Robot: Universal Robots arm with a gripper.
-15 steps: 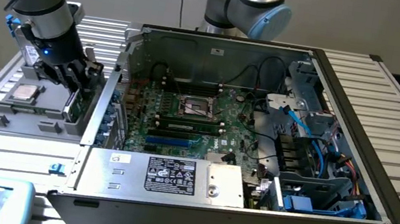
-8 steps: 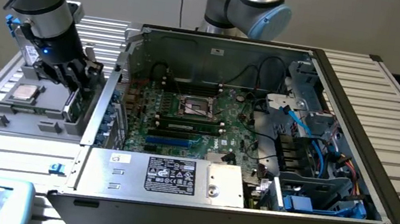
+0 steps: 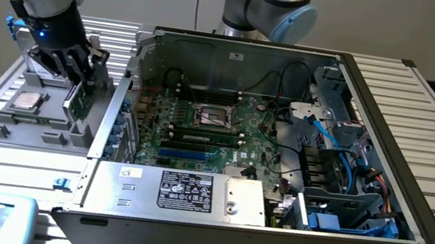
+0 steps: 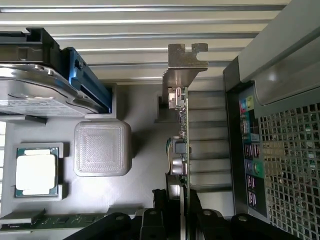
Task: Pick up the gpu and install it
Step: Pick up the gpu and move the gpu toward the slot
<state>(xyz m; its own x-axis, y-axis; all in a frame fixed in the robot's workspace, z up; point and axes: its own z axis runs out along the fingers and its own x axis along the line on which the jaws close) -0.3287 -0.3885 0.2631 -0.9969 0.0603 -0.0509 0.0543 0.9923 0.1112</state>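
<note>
Black pincer [image 4: 176, 202], clamped on flat green gpu [image 4: 182, 142]

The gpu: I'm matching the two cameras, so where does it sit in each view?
Exterior view: gpu on edge in the pincer, at the grey tray, on the exterior view's left of the case.
Wrist view: gpu edge-on between the square grey block and the port panel.
Shared landmark: the CPU chip.

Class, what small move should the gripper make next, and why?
Probably a short straight lift: the gripper appears closed on the gpu, which stands on edge at the grey tray, outside the open computer case, so it should clear the tray before moving sideways.
</note>
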